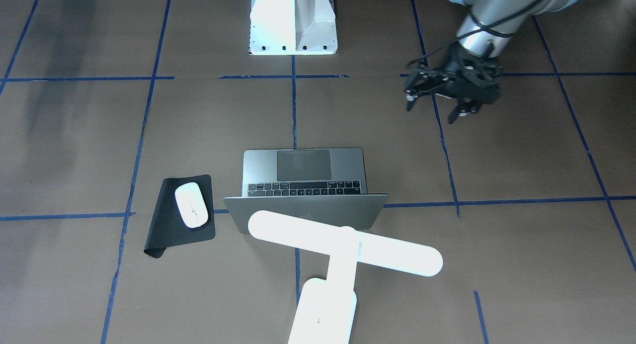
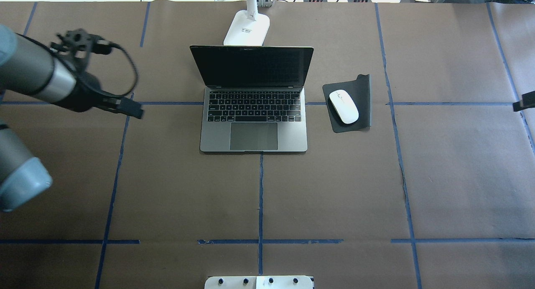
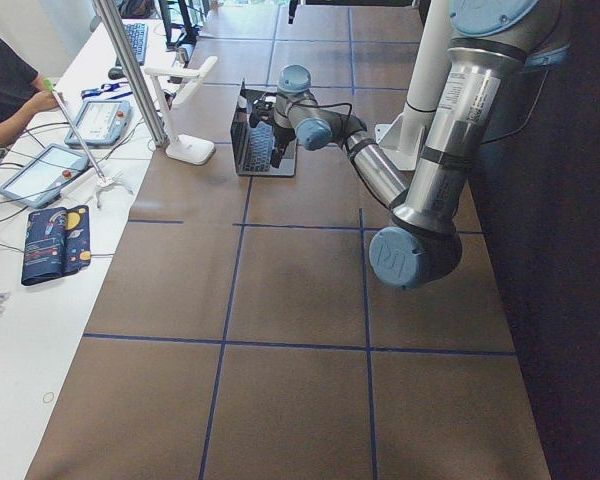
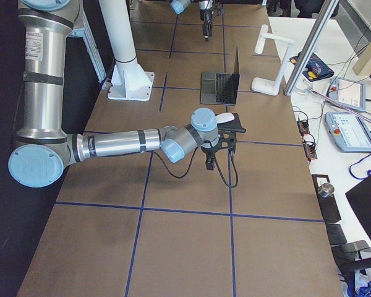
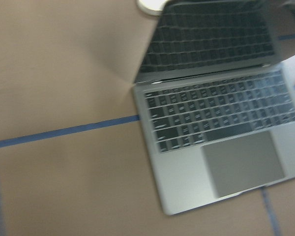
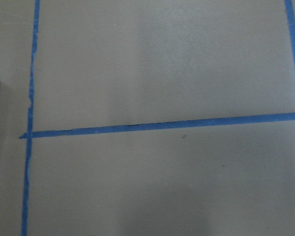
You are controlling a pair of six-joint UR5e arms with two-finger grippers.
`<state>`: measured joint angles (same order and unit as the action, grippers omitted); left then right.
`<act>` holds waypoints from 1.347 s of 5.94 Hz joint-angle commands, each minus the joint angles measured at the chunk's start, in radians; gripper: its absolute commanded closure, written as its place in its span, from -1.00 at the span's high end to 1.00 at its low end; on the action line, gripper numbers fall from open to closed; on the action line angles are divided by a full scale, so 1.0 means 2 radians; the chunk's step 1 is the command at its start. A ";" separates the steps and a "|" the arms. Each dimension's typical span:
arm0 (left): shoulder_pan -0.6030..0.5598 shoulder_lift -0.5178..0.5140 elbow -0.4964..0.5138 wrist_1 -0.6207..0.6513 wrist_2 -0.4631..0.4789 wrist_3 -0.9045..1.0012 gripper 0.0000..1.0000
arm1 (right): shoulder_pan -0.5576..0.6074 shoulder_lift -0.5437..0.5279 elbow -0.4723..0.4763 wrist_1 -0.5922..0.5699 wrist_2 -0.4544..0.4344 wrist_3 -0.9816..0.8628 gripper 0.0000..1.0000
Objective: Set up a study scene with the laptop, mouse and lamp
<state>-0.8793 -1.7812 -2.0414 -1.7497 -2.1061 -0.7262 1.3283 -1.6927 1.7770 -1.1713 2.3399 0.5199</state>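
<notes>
The laptop [image 2: 253, 130] stands open mid-table, its dark screen upright and keyboard toward the robot; the left wrist view shows the laptop [image 5: 221, 147] blurred, below and to the right. Beside it the white mouse [image 2: 343, 106] lies on a black mouse pad [image 2: 359, 88]. Behind the screen stands the white lamp [image 1: 343, 242], its bar across the laptop lid. My left gripper [image 1: 435, 108] hovers open and empty over bare table, well to the laptop's side. Only a sliver of my right gripper [image 2: 524, 101] shows at the table's far right; its jaws are unclear.
The white robot pedestal [image 1: 293, 21] is bolted at the robot's edge of the table. A side bench with tablets [image 3: 40, 175] and cables runs along the far edge, where a person's arm [image 3: 10, 110] rests. Blue tape lines cross the brown table cover.
</notes>
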 commanded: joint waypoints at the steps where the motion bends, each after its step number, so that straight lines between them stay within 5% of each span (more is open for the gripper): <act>1: -0.082 0.115 -0.013 0.000 -0.051 0.122 1.00 | 0.061 -0.004 0.003 -0.122 0.008 -0.172 1.00; 3: -0.179 0.210 0.001 0.002 -0.105 0.264 1.00 | 0.080 -0.007 0.001 -0.151 0.008 -0.212 1.00; 6: -0.345 0.242 0.141 0.006 -0.130 0.408 1.00 | 0.079 -0.009 0.000 -0.151 0.008 -0.212 1.00; 8: -0.348 0.246 0.111 0.111 -0.131 0.418 1.00 | 0.079 -0.013 0.002 -0.150 0.009 -0.211 1.00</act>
<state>-1.5660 -1.2947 -1.7944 -1.6252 -2.3668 0.0904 1.4866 -1.7174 1.7801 -1.4717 2.3574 0.0977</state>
